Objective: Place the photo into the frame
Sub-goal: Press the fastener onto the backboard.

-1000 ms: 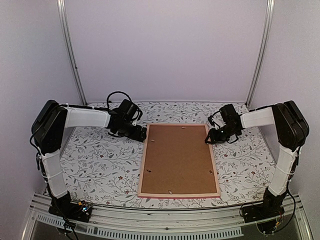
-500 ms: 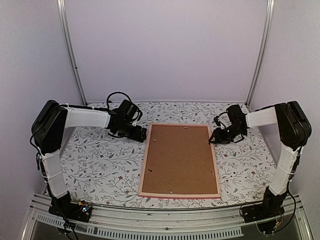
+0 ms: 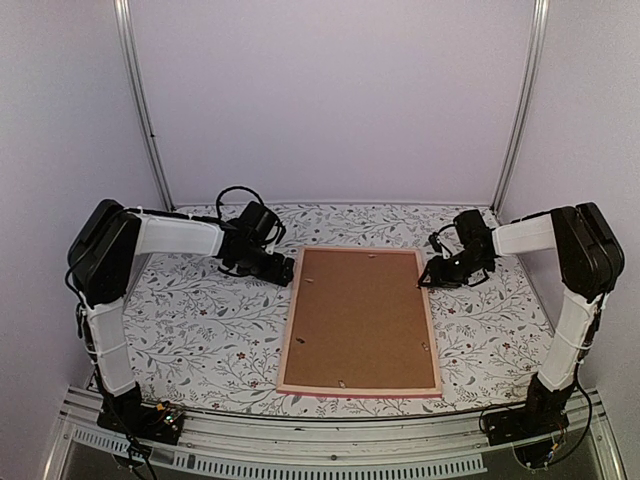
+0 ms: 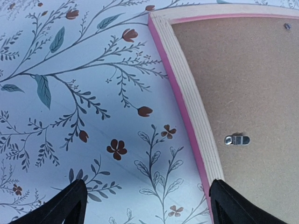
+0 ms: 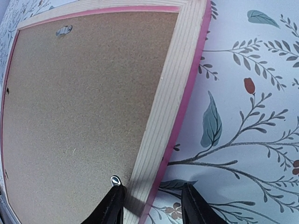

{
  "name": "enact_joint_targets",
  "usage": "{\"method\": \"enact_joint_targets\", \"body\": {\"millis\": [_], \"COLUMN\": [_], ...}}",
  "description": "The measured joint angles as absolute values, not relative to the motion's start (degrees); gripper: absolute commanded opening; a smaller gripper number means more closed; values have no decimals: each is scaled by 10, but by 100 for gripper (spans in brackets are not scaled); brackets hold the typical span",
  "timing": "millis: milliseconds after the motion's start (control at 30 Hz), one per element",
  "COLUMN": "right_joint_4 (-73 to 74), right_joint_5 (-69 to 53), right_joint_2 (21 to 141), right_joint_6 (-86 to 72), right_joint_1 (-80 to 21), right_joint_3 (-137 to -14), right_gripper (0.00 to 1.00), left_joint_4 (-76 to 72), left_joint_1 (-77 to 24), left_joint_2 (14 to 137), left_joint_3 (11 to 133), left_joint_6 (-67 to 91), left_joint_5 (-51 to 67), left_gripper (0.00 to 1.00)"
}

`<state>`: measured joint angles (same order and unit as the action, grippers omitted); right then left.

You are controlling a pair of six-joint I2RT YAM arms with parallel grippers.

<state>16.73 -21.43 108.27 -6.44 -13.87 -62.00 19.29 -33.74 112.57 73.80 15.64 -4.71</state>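
The pink-edged frame lies face down on the flowered cloth, with a brown backing board filling it. The photo is hidden. My left gripper is open at the frame's far left corner; in the left wrist view one finger is over the cloth and the other over the frame's left rail. My right gripper is open at the frame's far right side. In the right wrist view its fingers straddle the right rail, with the inner finger on the backing board.
Small metal turn clips hold the backing board in. The flowered cloth covers the table on both sides of the frame. White walls and two metal posts stand behind.
My right gripper has moved a little to the right, and the frame has shifted slightly right with it. The left gripper has barely moved.
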Motion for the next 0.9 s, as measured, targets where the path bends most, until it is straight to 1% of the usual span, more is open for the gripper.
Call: {"method": "enact_joint_targets", "body": {"millis": [133, 567, 900], "right_joint_4": [166, 158, 158], "right_joint_5": [-198, -150, -173], "right_joint_2": [1072, 1062, 1043], "right_joint_6": [-64, -66, -88], "right_joint_1": [-143, -161, -161], "right_joint_3": [-609, -599, -597], "right_gripper": [47, 48, 48], "left_joint_4": [193, 193, 193], "left_joint_1": [-336, -334, -334], "left_joint_2": [1132, 1137, 1137], "left_joint_3": [743, 749, 749], "left_joint_6": [156, 157, 157], "left_joint_5": [-47, -36, -34], "left_gripper": [94, 93, 94]}}
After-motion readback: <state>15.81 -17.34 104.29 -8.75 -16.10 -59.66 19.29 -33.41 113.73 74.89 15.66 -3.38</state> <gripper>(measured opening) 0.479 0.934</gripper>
